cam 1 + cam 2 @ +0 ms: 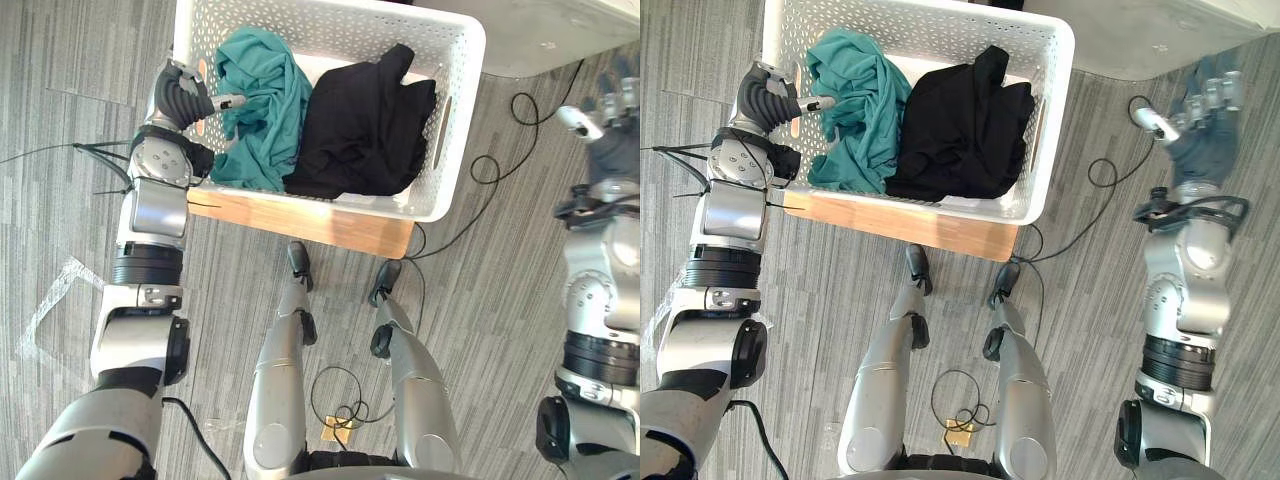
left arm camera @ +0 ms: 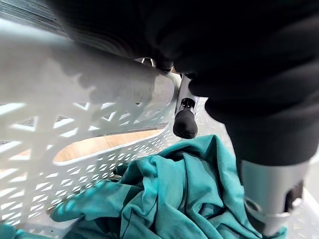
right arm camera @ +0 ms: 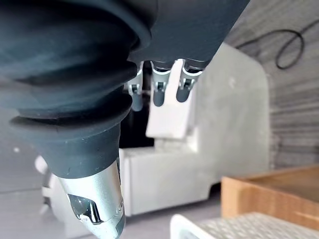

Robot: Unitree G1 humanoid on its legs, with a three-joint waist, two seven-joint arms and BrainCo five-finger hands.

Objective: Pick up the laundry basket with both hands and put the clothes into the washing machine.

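Observation:
A white perforated laundry basket stands on a low wooden board in front of me. Inside it a teal garment lies on the left and a black garment on the right. My left hand grips the basket's left rim, with the thumb reaching over the rim above the teal cloth; one fingertip shows on the wall's inner side. My right hand hangs over the floor to the right of the basket, apart from it, fingers relaxed and holding nothing.
A white washing machine stands at the far right, beyond the basket, also in the right wrist view. A scrap of clear plastic lies on the grey carpet at the left.

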